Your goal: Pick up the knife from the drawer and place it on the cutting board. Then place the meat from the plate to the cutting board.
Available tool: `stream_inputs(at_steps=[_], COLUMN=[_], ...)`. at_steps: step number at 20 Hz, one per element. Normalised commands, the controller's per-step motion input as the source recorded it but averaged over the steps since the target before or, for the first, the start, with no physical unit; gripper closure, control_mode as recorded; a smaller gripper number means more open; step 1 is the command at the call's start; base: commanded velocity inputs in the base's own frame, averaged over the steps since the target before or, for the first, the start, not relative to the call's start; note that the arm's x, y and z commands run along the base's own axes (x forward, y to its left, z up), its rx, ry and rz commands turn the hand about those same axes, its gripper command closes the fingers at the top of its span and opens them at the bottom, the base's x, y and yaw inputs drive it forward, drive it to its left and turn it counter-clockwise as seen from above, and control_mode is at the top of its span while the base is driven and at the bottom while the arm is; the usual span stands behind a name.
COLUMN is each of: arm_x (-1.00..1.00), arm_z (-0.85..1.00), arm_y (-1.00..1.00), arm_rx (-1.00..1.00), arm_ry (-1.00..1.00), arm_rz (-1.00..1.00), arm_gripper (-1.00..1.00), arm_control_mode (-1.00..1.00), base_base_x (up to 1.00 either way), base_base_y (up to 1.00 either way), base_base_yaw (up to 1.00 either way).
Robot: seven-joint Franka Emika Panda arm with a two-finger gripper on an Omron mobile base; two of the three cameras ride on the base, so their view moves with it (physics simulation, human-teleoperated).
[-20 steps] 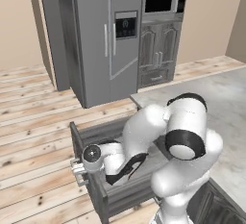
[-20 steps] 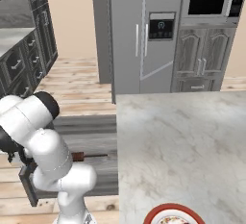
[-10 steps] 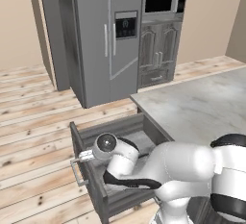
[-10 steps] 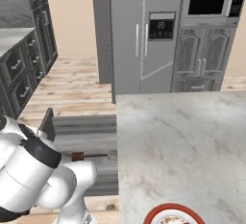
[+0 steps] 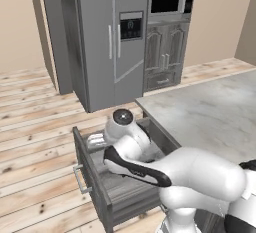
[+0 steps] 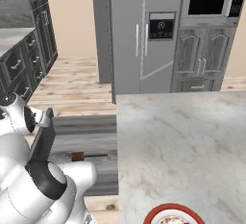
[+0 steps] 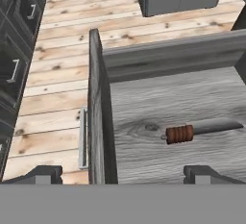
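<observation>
Drawer (image 7: 158,98) open; knife (image 7: 202,130) lies untouched on its floor, near the middle. Gripper (image 7: 122,172) spread wide above, holding nothing. Knife, then meat, not yet moved to board.

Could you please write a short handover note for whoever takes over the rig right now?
Gripper: open, empty, hovering above the open drawer.
Knife: lying flat on the drawer floor, reddish-brown handle toward the drawer front, untouched; also seen in the right base view.
Plate: at the near edge of the marble counter, partly cut off by the frame.
Done: drawer is open, hand is over it.
Left: lower and grasp the knife, move it to the cutting board, then transfer the meat from the plate.
</observation>
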Motion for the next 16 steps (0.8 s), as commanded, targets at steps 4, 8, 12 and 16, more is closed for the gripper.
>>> stream_inputs(at_steps=[4,8,12,16], arm_x=[0.02,0.0,0.0,-0.03], arm_z=[0.02,0.0,0.0,0.0], arm_y=[-0.11,-0.06,-0.01,-0.08], arm_rx=[0.0,0.0,0.0,0.03], arm_ry=[0.03,0.0,0.0,0.0], arm_rz=[-0.22,-0.31,-0.33,-0.28], arm_gripper=[-1.0,-1.0,-1.0,-1.0], arm_control_mode=[-1.0,-1.0,-1.0,-1.0], base_base_x=[0.0,0.0,0.0,0.0], base_base_y=[0.0,0.0,0.0,0.0], base_base_yaw=[0.0,0.0,0.0,0.0])
